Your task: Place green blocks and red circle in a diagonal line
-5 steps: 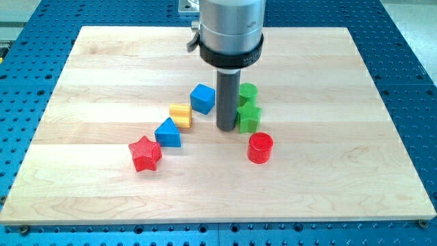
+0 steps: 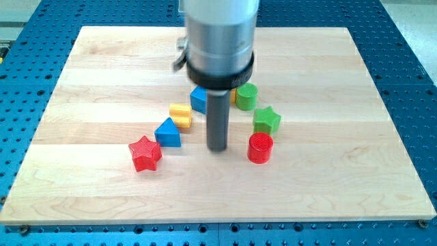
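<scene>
Tip: you see my tip (image 2: 218,148) on bare board, left of the red circle (image 2: 260,148); no claw here, only a rod
Green blocks: round green block (image 2: 246,97) above, green star (image 2: 266,121) between it and the circle
Line so far: the three roughly form a short slant
Left, I judge: only small nudges to straighten it

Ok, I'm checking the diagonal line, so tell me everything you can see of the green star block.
The green star block is a small chunky star, bright green with a finely ribbed, plastic-looking surface. It lies flat on the wooden board, right of the view's middle. The green round block sits up-left of it, the red round block just below; whether either touches it is unclear. My tip stands to its lower left, apart from it.
</scene>
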